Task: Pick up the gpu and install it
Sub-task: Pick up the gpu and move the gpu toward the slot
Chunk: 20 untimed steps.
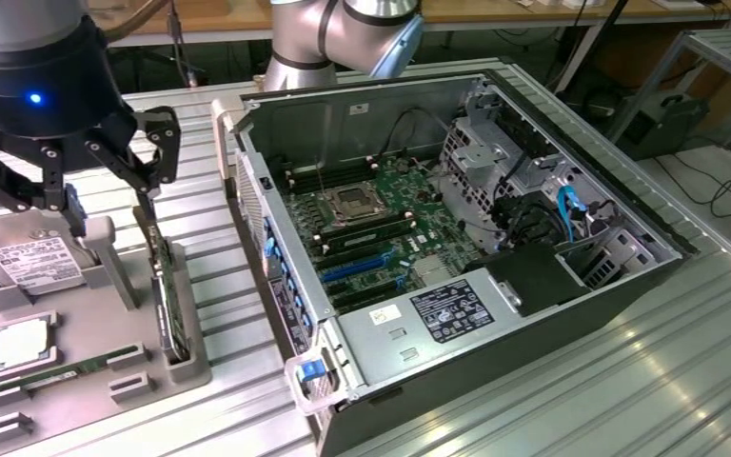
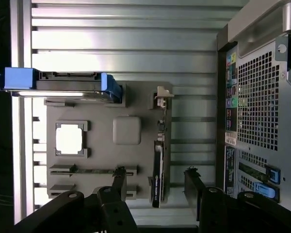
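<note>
On the exterior view's left, a gray parts tray (image 1: pixel 87 405) lies on the ribbed metal bench (image 1: pixel 620 381), reaching to the picture's edge. It carries a silver hard drive (image 1: pixel 33 264) with a white label, a processor chip (image 1: pixel 20 345) below it, and a narrow green memory stick (image 1: pixel 61 373) standing on its long edge near the front. The gpu (image 1: pixel 163 295) stands on its long edge in a slot along the tray's right rim, so its outer face looks onto a bare strip of bench. The hand (image 1: pixel 109 205) hangs over this part of the tray with its two black fingers spread wide, and it holds nothing. In the wrist view the card runs between the fingertips with open room on both sides, and no pad touches it. Across the bare strip, the open computer case (image 1: pixel 340 114) lies on its side with its tall near wall just beside the tray. Inside it, the motherboard (image 1: pixel 379 238) shows blue expansion slots (image 1: pixel 353 271), and a labelled power supply (image 1: pixel 448 312) sits at the front. On the exterior view's right, beyond the case, the bench runs on bare.
</note>
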Available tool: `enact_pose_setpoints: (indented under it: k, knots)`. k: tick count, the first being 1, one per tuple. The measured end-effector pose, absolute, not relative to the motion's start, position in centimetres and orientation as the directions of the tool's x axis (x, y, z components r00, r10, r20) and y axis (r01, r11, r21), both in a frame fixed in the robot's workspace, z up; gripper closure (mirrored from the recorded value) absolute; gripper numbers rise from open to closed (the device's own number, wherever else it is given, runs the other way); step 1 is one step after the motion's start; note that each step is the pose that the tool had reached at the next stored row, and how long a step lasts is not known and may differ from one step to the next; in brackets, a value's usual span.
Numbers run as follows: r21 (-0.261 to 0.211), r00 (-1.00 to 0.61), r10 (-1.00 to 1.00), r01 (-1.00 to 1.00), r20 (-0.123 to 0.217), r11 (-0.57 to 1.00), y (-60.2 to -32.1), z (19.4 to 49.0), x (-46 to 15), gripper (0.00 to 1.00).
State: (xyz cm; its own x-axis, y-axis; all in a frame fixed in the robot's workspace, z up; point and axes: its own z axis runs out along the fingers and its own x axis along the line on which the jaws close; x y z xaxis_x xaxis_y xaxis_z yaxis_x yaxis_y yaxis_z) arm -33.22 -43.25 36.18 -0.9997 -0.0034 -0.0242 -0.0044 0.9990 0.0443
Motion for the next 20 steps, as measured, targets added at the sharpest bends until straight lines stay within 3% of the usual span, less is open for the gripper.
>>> enact_pose_setpoints:
  k: [20]
  knots:
    - [0.042,-1.000,-0.003,-0.004,-0.024,0.999,-44.6,32.6,-32.9,0.40]
